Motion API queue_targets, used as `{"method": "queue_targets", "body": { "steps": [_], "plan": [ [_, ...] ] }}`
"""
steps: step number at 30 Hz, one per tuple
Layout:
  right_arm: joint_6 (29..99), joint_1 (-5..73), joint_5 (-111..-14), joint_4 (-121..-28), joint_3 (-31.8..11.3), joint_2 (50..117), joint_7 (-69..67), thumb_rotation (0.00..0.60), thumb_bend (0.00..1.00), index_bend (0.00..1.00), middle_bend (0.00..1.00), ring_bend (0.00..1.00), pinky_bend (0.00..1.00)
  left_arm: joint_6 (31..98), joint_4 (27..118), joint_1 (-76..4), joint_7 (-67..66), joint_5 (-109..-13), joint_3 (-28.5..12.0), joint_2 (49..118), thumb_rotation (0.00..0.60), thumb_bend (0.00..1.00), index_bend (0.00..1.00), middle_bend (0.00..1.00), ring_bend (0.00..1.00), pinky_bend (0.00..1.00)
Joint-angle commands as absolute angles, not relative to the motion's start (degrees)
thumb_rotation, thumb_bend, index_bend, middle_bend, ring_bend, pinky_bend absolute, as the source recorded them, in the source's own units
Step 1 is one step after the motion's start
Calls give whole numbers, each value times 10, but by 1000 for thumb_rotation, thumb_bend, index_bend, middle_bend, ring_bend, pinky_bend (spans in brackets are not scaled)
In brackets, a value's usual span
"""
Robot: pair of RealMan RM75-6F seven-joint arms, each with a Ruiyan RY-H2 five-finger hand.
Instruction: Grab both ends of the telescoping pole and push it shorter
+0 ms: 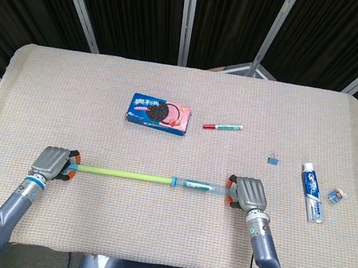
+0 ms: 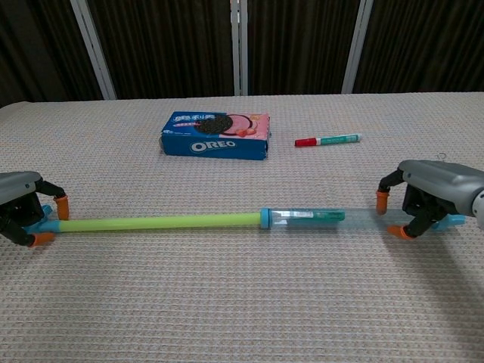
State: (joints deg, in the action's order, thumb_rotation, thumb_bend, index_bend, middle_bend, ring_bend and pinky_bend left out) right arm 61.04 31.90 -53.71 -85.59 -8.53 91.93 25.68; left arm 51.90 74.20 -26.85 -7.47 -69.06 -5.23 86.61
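Note:
The telescoping pole (image 1: 125, 175) (image 2: 159, 222) lies left to right across the near half of the cloth-covered table, with a yellow-green inner rod and a clear outer tube (image 2: 306, 216) joined at a blue collar. My left hand (image 1: 53, 162) (image 2: 21, 215) grips its blue T-shaped end, with orange fingertips either side of the rod. My right hand (image 1: 248, 193) (image 2: 431, 195) grips the clear tube's far end, whose blue cap peeks out behind the fingers. In the chest view the pole looks slightly raised off the cloth.
An Oreo box (image 1: 158, 113) (image 2: 217, 135) and a red-and-green marker (image 1: 222, 126) (image 2: 327, 140) lie behind the pole. To the right are a small blue binder clip (image 1: 273, 160), a toothpaste tube (image 1: 312, 192) and another small clip (image 1: 336, 195).

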Motion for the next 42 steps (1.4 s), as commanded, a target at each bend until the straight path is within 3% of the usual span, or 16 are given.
{"method": "queue_targets", "body": {
  "steps": [1,9,13,21,42],
  "plan": [
    [611,318,-537,-857,-86,918,256,600,448,645,1000,1000,1000,519,742,-270,-78,-687,-52,868,600,386,463,927,872,1000],
    [612,318,-538,-860,-86,915,258,600,448,645,1000,1000,1000,529,743,-271,-84,-682,-52,871,600,413,495,927,872,1000],
    [613,319,-537,-861,-86,915,259,600,448,646,1000,1000,1000,530,746,-272,-89,-679,-52,870,600,447,576,927,872,1000],
    [617,318,-541,-866,-89,906,259,600,448,653,1000,1000,1000,533,749,-272,-92,-671,-53,863,600,492,648,927,872,1000],
    [616,331,-544,-899,-95,896,271,600,456,663,1000,1000,1000,542,801,-294,-110,-666,-69,860,600,494,765,937,872,1000]
  ]
}}
